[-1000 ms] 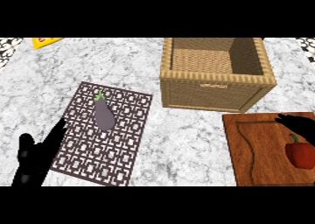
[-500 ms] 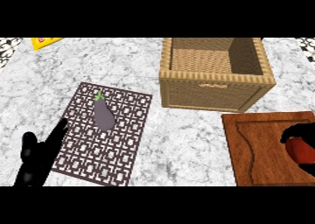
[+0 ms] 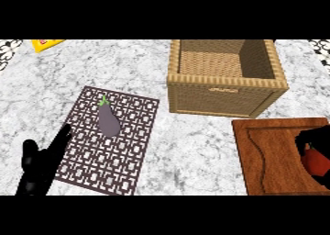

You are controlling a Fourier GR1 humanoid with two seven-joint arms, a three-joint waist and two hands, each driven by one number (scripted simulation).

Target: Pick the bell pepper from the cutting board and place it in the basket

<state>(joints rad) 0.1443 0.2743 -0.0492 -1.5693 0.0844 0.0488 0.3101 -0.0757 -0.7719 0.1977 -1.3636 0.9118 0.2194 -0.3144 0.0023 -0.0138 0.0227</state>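
Near right, the right hand (image 3: pixel 323 137) seems curled round the red bell pepper (image 3: pixel 317 161) on the cutting board (image 3: pixel 276 151); carried low, it could hit the basket's (image 3: pixel 225 89) near wall.

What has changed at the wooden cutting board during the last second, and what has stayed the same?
The right hand moved down over the red bell pepper and its fingers curled round it. The pepper has not left the brown wooden cutting board. The left hand, the purple eggplant and the woven wicker basket did not move.
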